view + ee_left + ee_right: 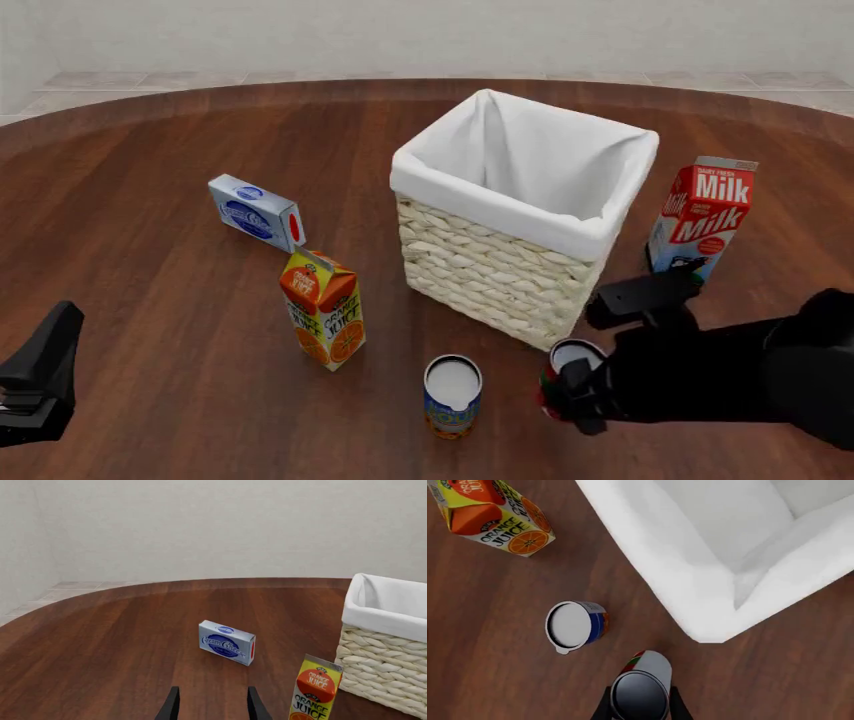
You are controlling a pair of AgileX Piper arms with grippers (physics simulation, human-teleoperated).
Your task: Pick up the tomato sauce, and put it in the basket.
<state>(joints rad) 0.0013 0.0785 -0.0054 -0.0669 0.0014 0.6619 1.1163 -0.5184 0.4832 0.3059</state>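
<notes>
The tomato sauce [561,372] is a small can with a red label and pale top, standing just in front of the basket's near corner. My right gripper [579,396] is shut on it. In the right wrist view the tomato sauce [640,690] fills the gap between both fingers, with red and green label showing. I cannot tell whether it rests on the table. The basket [497,272] is pale wicker with white lining [647,555], and nothing shows inside it. My left gripper [213,710] is open with nothing between its fingers, low at the near left [38,385].
A blue and orange can [453,397] stands close left of the tomato sauce. An orange juice carton [324,310] stands left of the basket, a cream cheese box [254,212] farther back left, and a milk carton [701,218] right of the basket.
</notes>
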